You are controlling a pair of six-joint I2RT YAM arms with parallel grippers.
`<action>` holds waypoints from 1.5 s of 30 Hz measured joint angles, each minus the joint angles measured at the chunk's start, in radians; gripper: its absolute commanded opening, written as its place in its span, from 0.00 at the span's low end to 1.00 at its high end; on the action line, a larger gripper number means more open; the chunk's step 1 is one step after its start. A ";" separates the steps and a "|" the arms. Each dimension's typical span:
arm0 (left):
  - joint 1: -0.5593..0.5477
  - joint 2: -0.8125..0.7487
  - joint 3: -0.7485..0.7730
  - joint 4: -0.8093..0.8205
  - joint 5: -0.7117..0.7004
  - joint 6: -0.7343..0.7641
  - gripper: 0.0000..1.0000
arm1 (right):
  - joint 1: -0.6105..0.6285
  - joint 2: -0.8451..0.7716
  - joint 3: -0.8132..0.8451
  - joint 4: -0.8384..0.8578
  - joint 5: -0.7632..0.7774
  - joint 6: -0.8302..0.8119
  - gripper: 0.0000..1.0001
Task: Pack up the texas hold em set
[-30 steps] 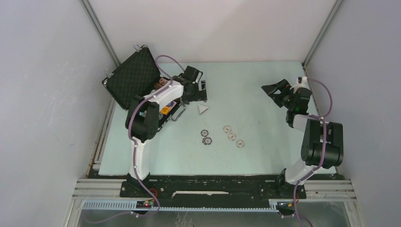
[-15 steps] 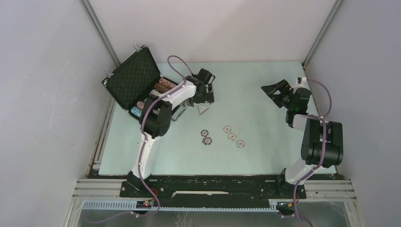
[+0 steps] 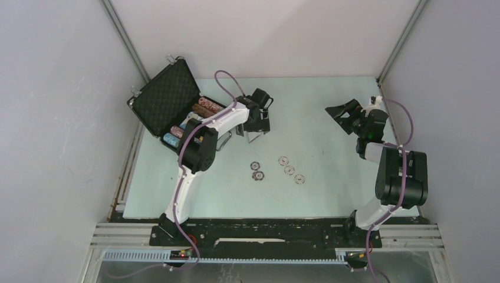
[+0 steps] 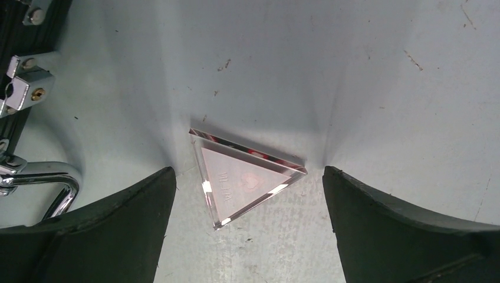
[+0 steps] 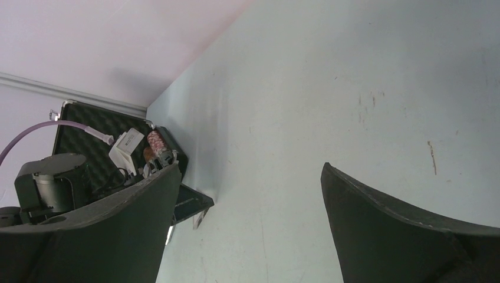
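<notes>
A: Where's the case?
B: Black case (image 3: 167, 97) sits far left, lid up, with chip rows (image 3: 203, 107) inside.
A: Left arm?
B: Left gripper (image 3: 257, 125) has its jaws wide, flanking a clear triangular marker (image 4: 242, 177) on the table (image 3: 330, 188) (no contact). Five loose chips (image 3: 289, 170) lie mid-table.
A: Right?
B: Right gripper (image 3: 344, 112) is spread wide and empty, far right.

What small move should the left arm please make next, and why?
Probably lower the left tool and close on the clear triangle: the open tool straddles it, and it lies flat on the table, outside the case.
</notes>
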 measured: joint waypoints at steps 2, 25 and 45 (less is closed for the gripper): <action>-0.001 0.000 0.000 -0.002 -0.003 -0.003 0.97 | 0.000 0.000 0.000 0.000 -0.003 0.000 0.98; -0.039 0.011 0.009 -0.025 -0.103 -0.070 0.77 | 0.000 0.021 0.000 0.029 -0.018 0.022 0.97; -0.042 -0.010 -0.027 0.018 -0.097 0.024 0.56 | -0.002 0.024 0.000 0.030 -0.021 0.024 0.97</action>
